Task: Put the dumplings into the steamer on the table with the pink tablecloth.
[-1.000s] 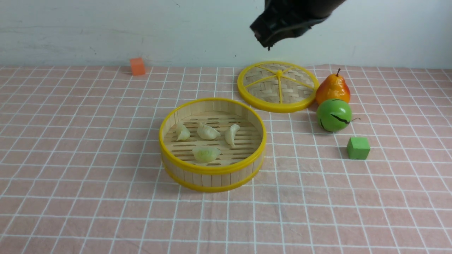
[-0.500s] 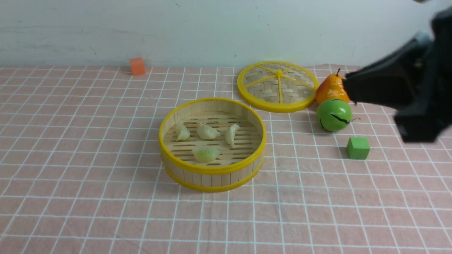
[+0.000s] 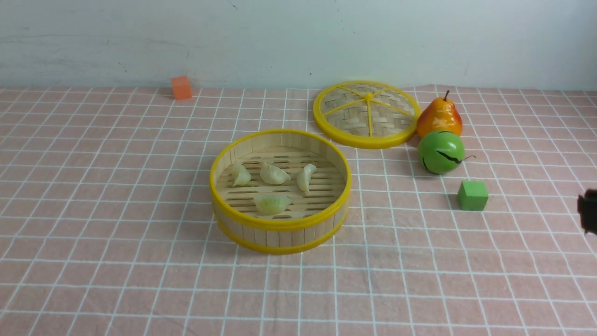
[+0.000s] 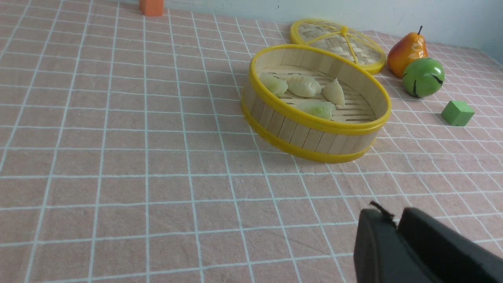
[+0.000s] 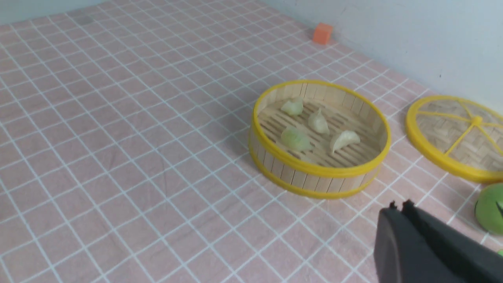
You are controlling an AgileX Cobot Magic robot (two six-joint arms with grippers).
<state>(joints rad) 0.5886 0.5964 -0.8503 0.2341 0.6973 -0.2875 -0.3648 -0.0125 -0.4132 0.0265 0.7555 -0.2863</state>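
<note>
- On the table point(image 3: 93, 280), which wears the pink tablecloth point(image 3: 419, 289), the steamer point(image 3: 280, 223) sits with all four dumplings point(image 3: 272, 204) inside it.
- Three dumplings lie in a row at the back of the slotted floor, and one greener dumpling lies in front of them.
- The left gripper point(image 4: 395, 220) shows only in the left wrist view. Its two black jaws are pressed close together with just a thin line between them, and they hold nothing.
- From those jaws, the steamer point(image 4: 314, 135) is well apart, out ahead, with bare cloth between.
- The right gripper point(image 5: 399, 208) shows in the right wrist view. Its jaws are also squeezed together, with nothing in them.
- The steamer point(image 5: 320, 173) is well apart from those jaws, out ahead and below.
- In the front view, only a small dark bit of the right gripper peeks in at the right edge, far from the steamer.
- The woven lid point(image 3: 367, 114) lies flat behind the steamer, toward the right gripper's side.
- A pear point(image 3: 439, 116) touches the lid, and a green ball fruit point(image 3: 440, 152) sits just beside the pear.
- A green cube point(image 3: 473, 196) sits near the green fruit, between it and the right jaws.
- An orange cube point(image 3: 181, 87) sits by the wall, well apart from both pairs of jaws.
</note>
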